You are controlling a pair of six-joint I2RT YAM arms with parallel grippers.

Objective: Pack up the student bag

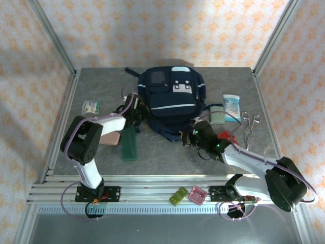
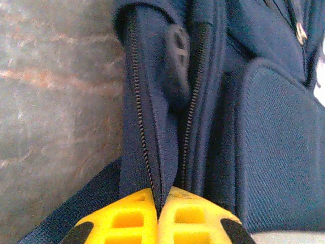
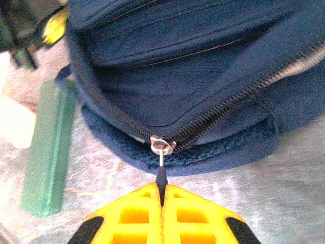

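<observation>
My right gripper (image 3: pixel 162 192) is pinched shut on the zip pull (image 3: pixel 161 173), a thin metal tab caught between my ribbed yellow fingers (image 3: pixel 137 213). Just ahead of the tips sits the silver slider (image 3: pixel 162 144), where two rows of dark zip teeth meet in a V. Beyond it the bag (image 3: pixel 193 86), navy woven fabric, gapes open. Its soft padded rim lies on the table (image 3: pixel 289 193), which is grey, mottled and looks like stone. Left of these fingers lies a long green case (image 3: pixel 48 152), matte and rectangular, flat on the table.

My left gripper (image 2: pixel 160 198) is clamped tight on a fold of the bag's edge, the fabric passing straight between the yellow pads. Ahead, that strip runs on with zip teeth along either side to a dark oval tab (image 2: pixel 177 51). Right of these fingers is a coarse-weave padded panel, and left of them is bare table.

From above, the bag lies between my two grippers and stretches away ahead of them. Further off, right of my right gripper, lie steel scissors (image 1: pixel 250 124) with looped handles.
</observation>
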